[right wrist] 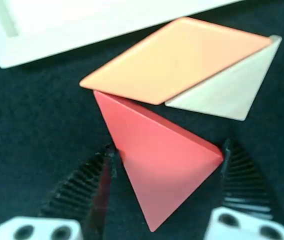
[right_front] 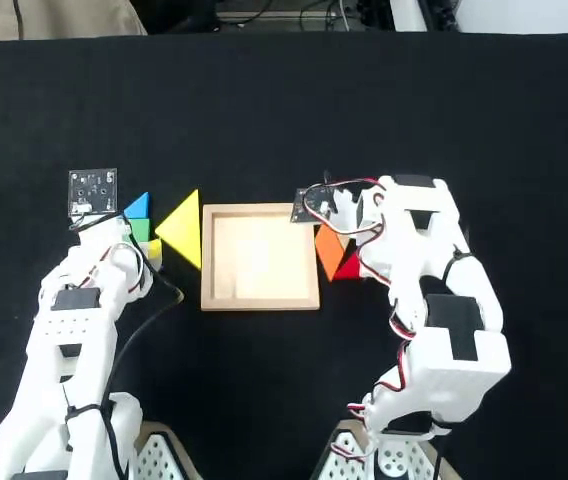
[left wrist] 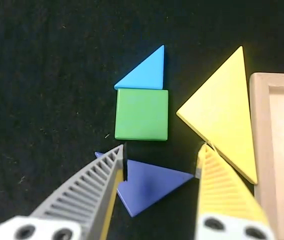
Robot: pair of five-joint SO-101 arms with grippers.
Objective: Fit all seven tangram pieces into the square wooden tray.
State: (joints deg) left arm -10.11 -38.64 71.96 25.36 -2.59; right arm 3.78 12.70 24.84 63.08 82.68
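Left gripper (left wrist: 162, 150) open, its fingers straddling the dark blue triangle (left wrist: 149, 185) without holding it. Green square (left wrist: 142, 114), light blue triangle (left wrist: 144, 74) and yellow triangle (left wrist: 222, 115) lie beyond, left of the wooden tray (right_front: 261, 302). Right gripper (right wrist: 168, 150) closed on the red triangle (right wrist: 162, 170); orange parallelogram (right wrist: 177, 60) and white triangle (right wrist: 227, 92) adjoin, by the tray's right rim.

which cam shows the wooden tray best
The high view: it shows the whole square wooden tray, all four rims and its bare inside. The left wrist view catches one side rim; the right wrist view, one corner.
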